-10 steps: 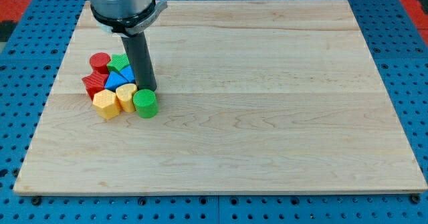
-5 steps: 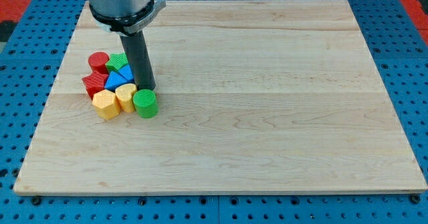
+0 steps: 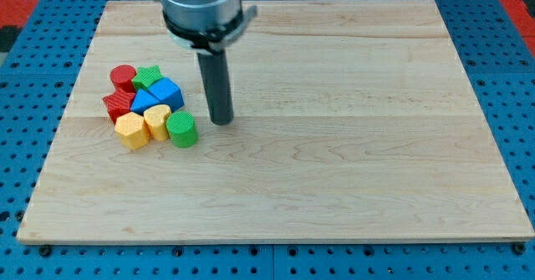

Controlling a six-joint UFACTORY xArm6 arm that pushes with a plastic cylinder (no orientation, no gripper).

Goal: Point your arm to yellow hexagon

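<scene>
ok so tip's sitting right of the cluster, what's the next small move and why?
Probably slide my tip toward the view's bottom and left, skirting below the green cylinder. The yellow hexagon sits at the cluster's lower left, with the other yellow block and the green cylinder between it and my tip. A straight leftward push would likely shove those blocks first.

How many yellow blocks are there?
2. The yellow hexagon sits at the cluster's bottom left; the other yellow block is just right of it, beside the green cylinder. None seems hidden.
</scene>
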